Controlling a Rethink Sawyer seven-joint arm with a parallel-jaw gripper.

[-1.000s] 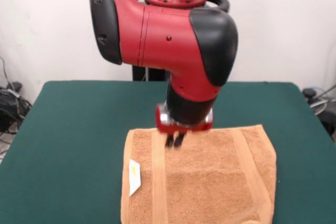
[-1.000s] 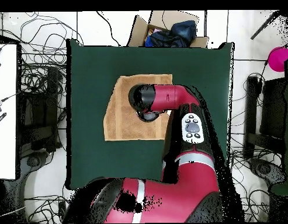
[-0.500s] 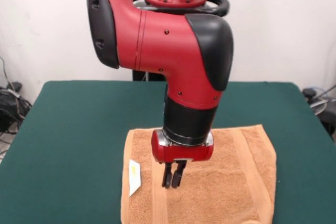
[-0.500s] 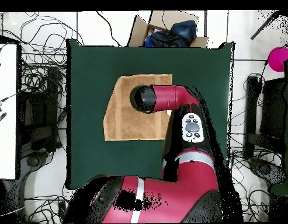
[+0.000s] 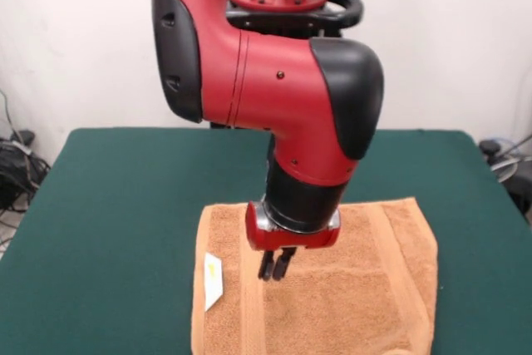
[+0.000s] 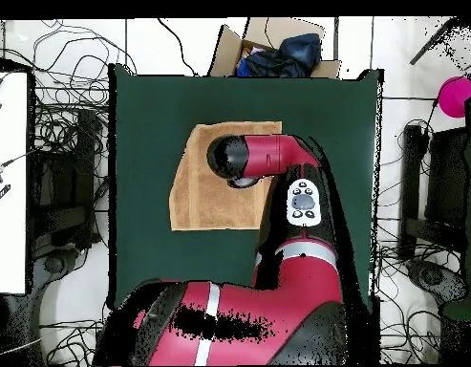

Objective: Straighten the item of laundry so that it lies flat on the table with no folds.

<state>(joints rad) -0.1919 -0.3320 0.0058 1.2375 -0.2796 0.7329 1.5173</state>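
The orange-tan towel (image 5: 332, 297) lies spread on the green table (image 5: 116, 197), with band stripes near its left and right ends and a small white tag (image 5: 213, 280) at its left edge. In the overhead view the towel (image 6: 203, 196) lies at the table's middle (image 6: 143, 124), partly under the arm. My gripper (image 5: 275, 265) hangs just above the towel's left-centre, near the left stripe. Its two black fingers (image 5: 266, 265) stand close together and hold nothing. The towel's near edge runs out of the front view.
A cardboard box with dark cloth (image 6: 277, 53) sits beyond the table's far edge in the overhead view. Cables lie on the floor around the table. A pink object (image 6: 457, 96) sits at the right.
The gripper came forward and down over the towel from its far edge, then rose slightly in the last half second. The towel has not moved.
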